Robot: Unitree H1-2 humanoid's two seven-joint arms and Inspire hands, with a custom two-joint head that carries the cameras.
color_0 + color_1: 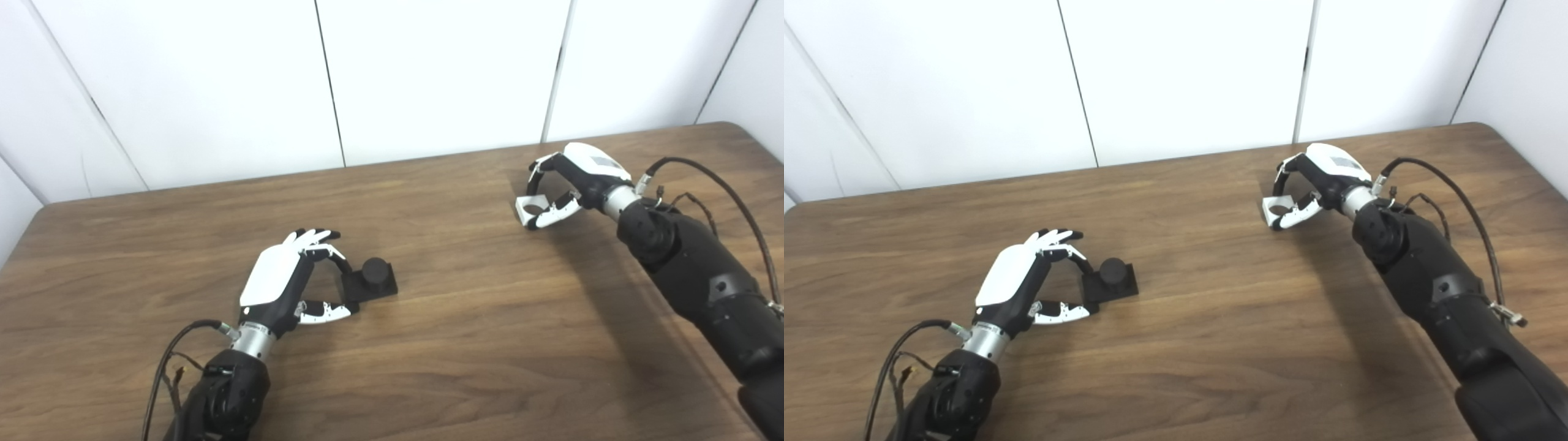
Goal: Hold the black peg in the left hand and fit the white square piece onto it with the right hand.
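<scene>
Both views look down from the robot's head, above the near edge of the wooden table (465,343), facing forward and downward toward the white panelled wall (441,73) behind it. They sit side by side, so the right eye view shows the same scene shifted slightly leftward. Each is far enough back to take in most of the tabletop, with both arms entering from the bottom edge. The two views share nearly everything
</scene>
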